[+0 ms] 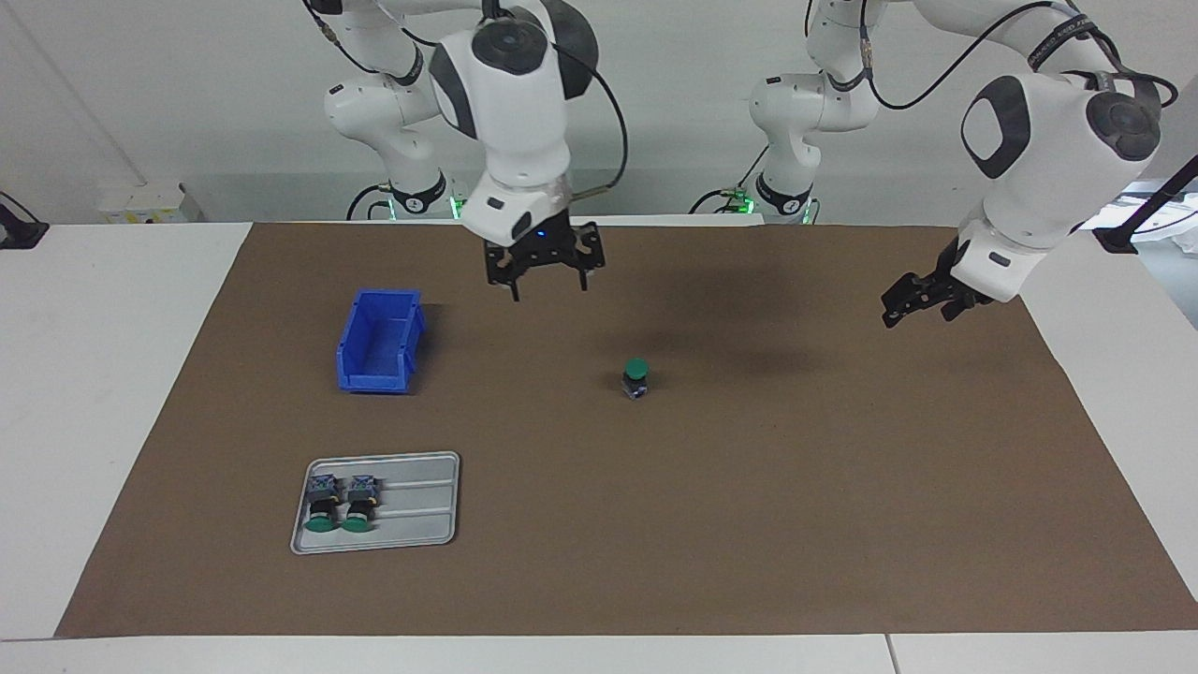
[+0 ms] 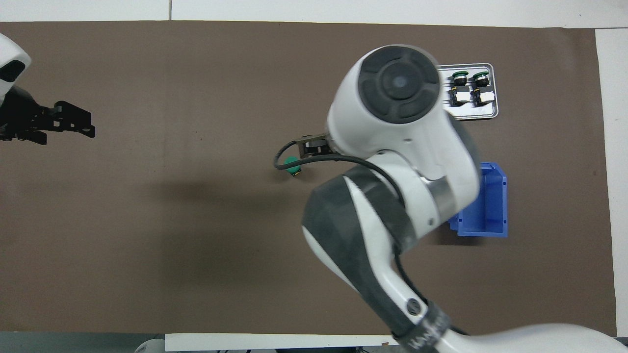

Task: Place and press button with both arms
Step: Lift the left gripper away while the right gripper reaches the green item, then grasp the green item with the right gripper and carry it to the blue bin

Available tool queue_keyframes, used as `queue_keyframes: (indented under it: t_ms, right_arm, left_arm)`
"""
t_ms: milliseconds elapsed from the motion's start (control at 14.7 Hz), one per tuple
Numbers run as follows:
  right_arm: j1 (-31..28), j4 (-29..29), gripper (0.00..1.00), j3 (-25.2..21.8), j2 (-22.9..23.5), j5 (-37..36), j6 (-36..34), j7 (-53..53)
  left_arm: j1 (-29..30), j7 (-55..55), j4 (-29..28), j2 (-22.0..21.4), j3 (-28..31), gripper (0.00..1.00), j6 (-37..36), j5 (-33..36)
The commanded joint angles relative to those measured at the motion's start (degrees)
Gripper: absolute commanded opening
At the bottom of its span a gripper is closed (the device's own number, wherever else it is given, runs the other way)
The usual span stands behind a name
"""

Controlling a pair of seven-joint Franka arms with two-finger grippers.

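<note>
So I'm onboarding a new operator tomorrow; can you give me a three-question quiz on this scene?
1. True or false: the green-capped push-button standing alone on the brown paper mat is upright.
2. How many green-capped buttons lie on the grey metal tray?
3. The open-fronted blue plastic bin holds: A) one button B) two buttons C) nothing visible.

Key: 1 true, cap up. 2 two, on their sides. 3 C.
Neither the right gripper nor the left gripper holds anything; both have open jaws.
</note>
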Motion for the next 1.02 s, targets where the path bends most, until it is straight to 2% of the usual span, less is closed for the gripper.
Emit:
queue_keyframes:
  t_ms: [0, 204, 339, 543, 747, 814, 950]
  right_arm:
    - [2.28, 0.95, 0.98, -0.31, 6.01, 0.71, 7.1, 0.08]
    - [5.36, -1.85, 0.98, -0.31, 9.18, 0.54, 14.92, -1.67]
    - [5.54, -7.04, 0.99, -0.31, 8.75, 0.62, 20.28, -6.85]
    - [6.42, -11.79, 0.99, -0.4, 9.1, 0.1, 27.66, -11.33]
    - [6.24, -12.95, 0.98, -0.31, 9.1, 0.1, 28.74, -12.76]
    - [6.16, -12.95, 0.89, -0.31, 9.28, 0.1, 28.66, -12.76]
    - [5.72, -12.77, 0.43, -0.31, 9.19, 0.18, 27.7, -12.85]
  left_arm:
    - [1.65, 1.51, -0.44, -2.84, -0.41, 0.99, -2.27, 1.17]
    - [1.66, 2.04, -0.35, -4.86, -0.41, 0.99, -5.25, 1.17]
    - [1.74, 2.04, -0.27, -5.74, -0.32, 0.99, -7.28, 1.25]
    - [1.39, 1.95, -0.53, -6.27, -0.41, 0.99, -9.74, 2.05]
    - [0.95, 2.83, -0.71, -6.54, -0.93, 0.99, -10.18, 6.34]
    - [0.95, 4.05, -0.71, -6.54, -0.94, 0.99, -10.45, 6.44]
    - [1.13, 5.2, -0.88, -6.62, -0.94, 0.99, -10.62, 6.44]
